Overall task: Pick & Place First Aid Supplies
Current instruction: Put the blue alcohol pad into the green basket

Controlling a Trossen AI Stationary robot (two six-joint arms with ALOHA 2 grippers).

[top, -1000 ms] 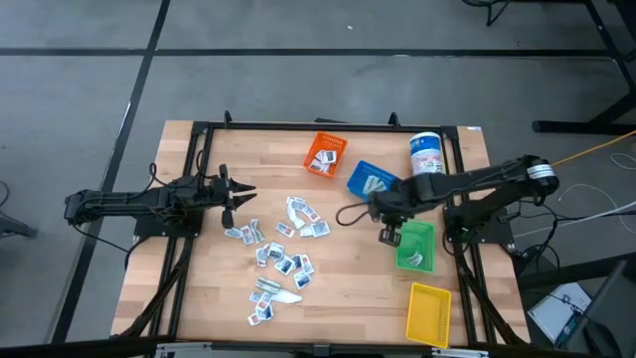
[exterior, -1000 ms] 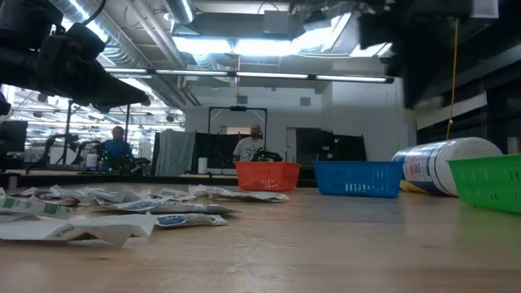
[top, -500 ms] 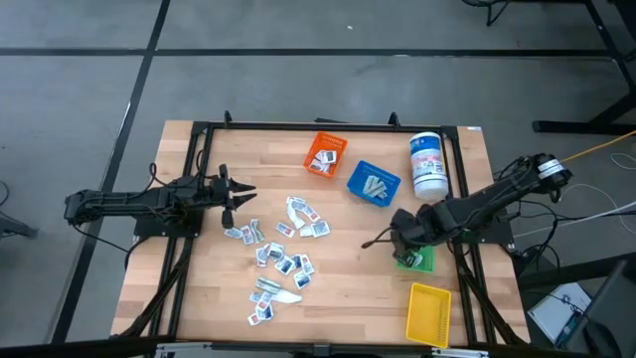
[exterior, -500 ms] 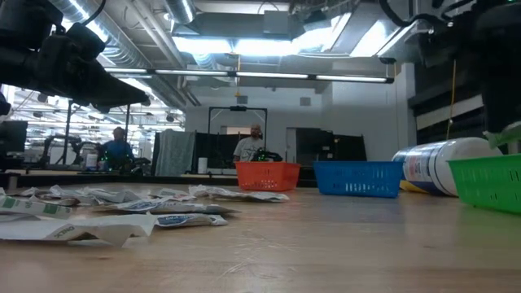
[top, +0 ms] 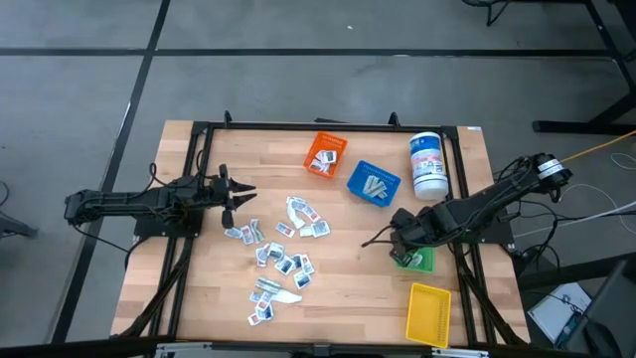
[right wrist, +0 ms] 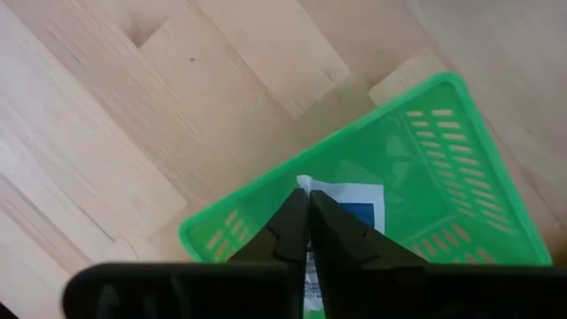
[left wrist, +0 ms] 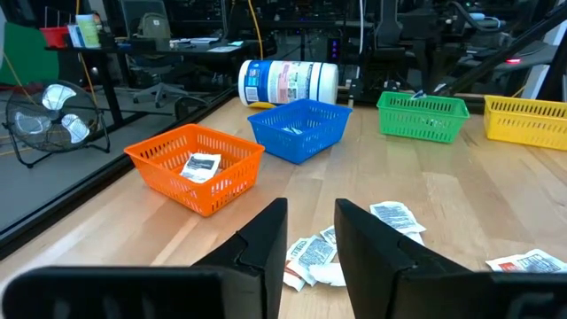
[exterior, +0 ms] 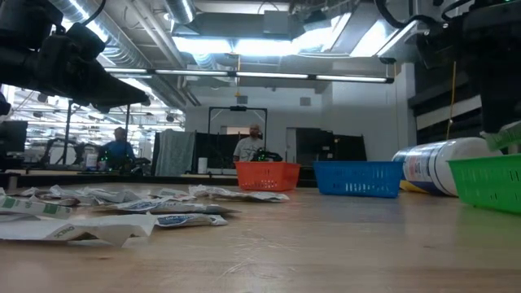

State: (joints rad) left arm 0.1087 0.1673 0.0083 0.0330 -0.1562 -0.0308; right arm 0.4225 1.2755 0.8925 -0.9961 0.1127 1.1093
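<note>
Several first aid supplies (top: 278, 249), small white packets, lie scattered flat on the wooden table left of centre. My right gripper (right wrist: 307, 197) points down over the green bin (right wrist: 425, 151) at the table's right, shut on one white packet with blue print (right wrist: 350, 202). At the table's left edge my left gripper (top: 246, 196) hangs level above the wood, open and empty, its fingers (left wrist: 266, 239) aimed toward the bins. My right gripper pinches the white packet by an edge (right wrist: 304, 183) between its two fingertips, coming from above and pointing down. The packet hangs below the fingers over the inside of the green bin (top: 422, 261). Whether its lower end rests on the bin's floor cannot be told.
An orange bin (top: 324, 154) with a packet inside and a blue bin (top: 373, 182) stand at the far middle. A white canister (top: 428, 165) lies on its side at the far right. A yellow bin (top: 429, 313) sits at the near right. Bare wood spans the middle.
My right gripper has swung from beside the blue bin toward the table's near edge and down over the green bin, rolling its wrist, then has held still there. The left arm has kept still.
</note>
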